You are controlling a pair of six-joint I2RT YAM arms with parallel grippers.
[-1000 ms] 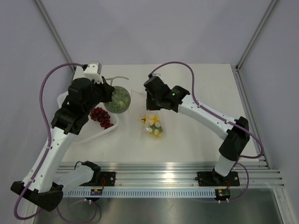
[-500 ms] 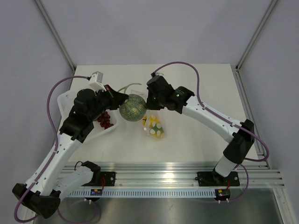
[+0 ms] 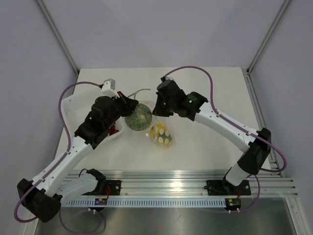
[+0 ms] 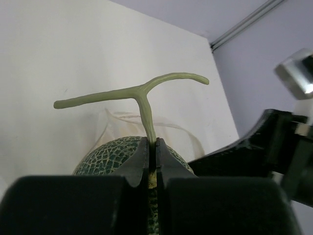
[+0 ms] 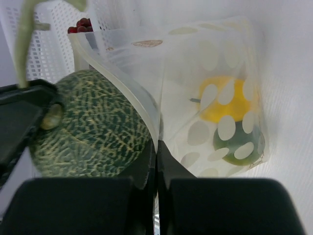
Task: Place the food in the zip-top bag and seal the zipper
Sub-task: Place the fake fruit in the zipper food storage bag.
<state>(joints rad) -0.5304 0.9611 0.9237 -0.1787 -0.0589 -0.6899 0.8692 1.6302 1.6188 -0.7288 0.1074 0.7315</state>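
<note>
Left tool clamps stem of green fruit; right tool pinches zip-top bag rim (yellow fruit inside).

Now: grey-green netted round fruit just left of clear dotted plastic bag, right at its mouth; yellow ball inside bag; white plastic tray further left w/ red berries in it.

White table carries a white tray and the zip-top bag.
</note>
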